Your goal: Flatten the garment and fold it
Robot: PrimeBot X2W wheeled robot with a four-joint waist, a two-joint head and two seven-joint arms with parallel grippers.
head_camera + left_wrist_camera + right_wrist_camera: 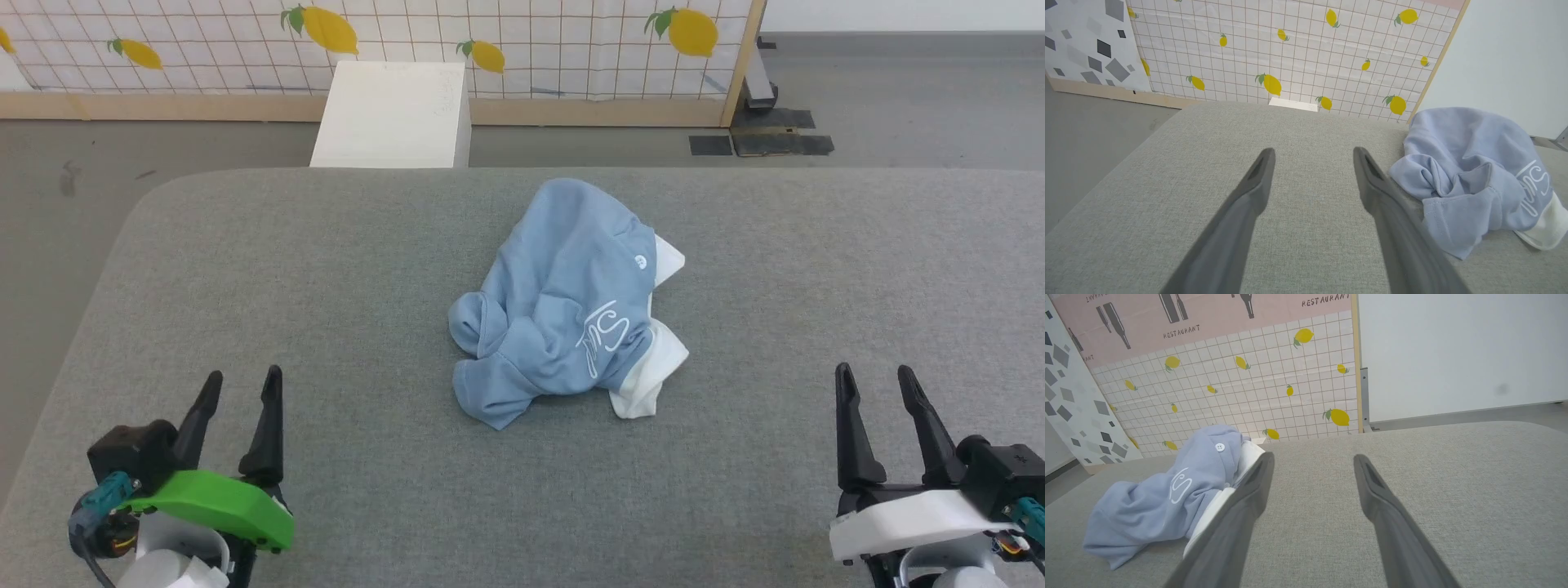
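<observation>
The garment (563,306) is a light blue polo shirt with white collar, crumpled in a heap at the middle of the grey table (326,261). A white button and a white cursive logo face up. My left gripper (242,385) stands open near the front left, well apart from the cloth. At the front right my right gripper (873,382) is open too, with nothing between its fingers. The left wrist view has the garment (1470,175) to the right of the open left gripper (1312,157). In the right wrist view the garment (1167,494) lies left of the open right gripper (1312,461).
A white box (396,114) stands on the floor behind the table's far edge. A lemon-patterned panel (490,33) closes off the back. The table's rounded left corner (139,212) drops to grey floor. Dark mats (763,143) lie on the floor at the back right.
</observation>
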